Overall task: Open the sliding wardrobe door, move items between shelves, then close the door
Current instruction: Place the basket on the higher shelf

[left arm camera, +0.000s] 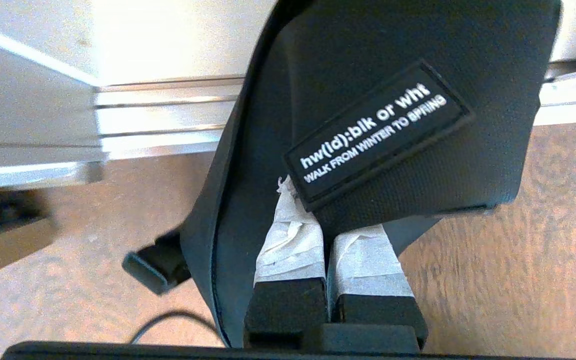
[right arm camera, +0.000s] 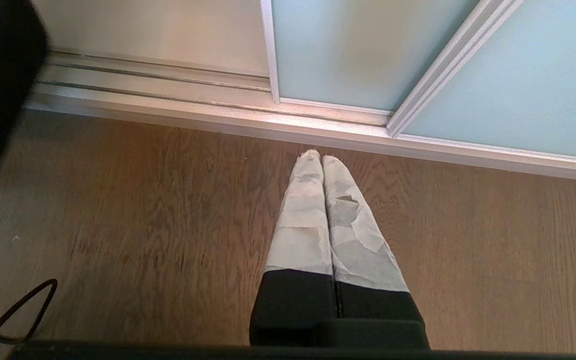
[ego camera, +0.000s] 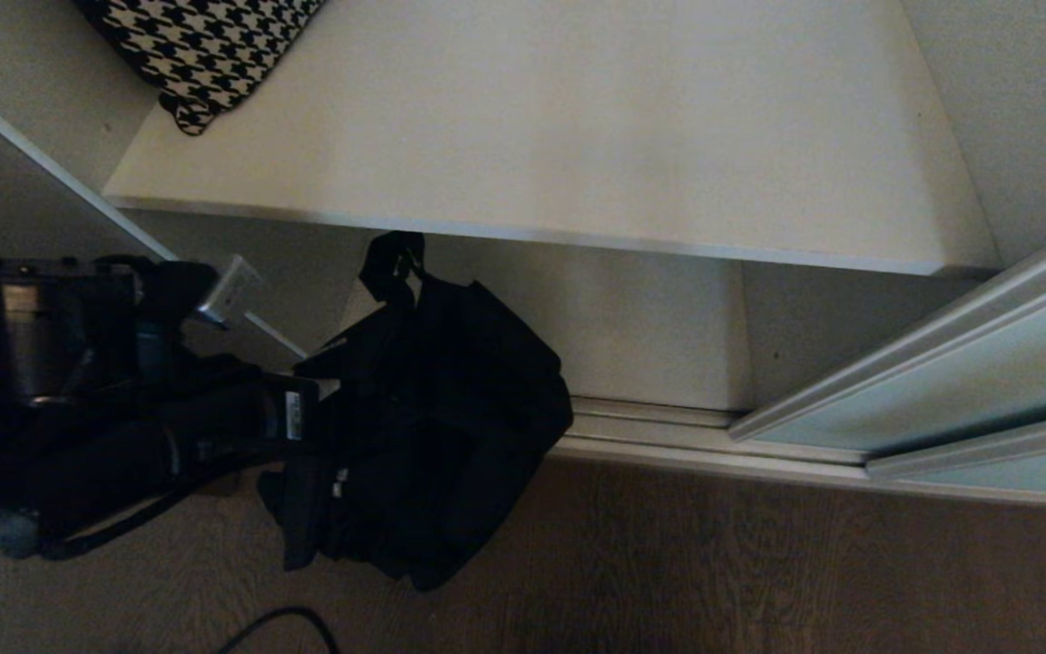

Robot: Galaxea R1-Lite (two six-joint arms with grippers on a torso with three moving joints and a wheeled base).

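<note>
Black cloth fills the left pincer (left arm camera: 328, 225): its two taped fingers are pressed together on the fabric of the bag (ego camera: 437, 409), just by a sewn label (left arm camera: 378, 132). The bag hangs from that grip at the left of the scene, over the wooden floor (ego camera: 759, 563) and in front of the open wardrobe, below the front edge of the white shelf (ego camera: 577, 136). It sags and folds, so I judge it soft, floppy and fairly light; the strap (ego camera: 391, 263) or a bunched fold of cloth is the sensible place to grip, since the body will droop and swing. The right pincer (right arm camera: 322, 160) is closed on nothing, pointing at the floor near the door track. One bag, one shelf in full view, one houndstooth cushion (ego camera: 205, 45) far left on it, and two overlapping glass doors (ego camera: 959, 381) at the right.
</note>
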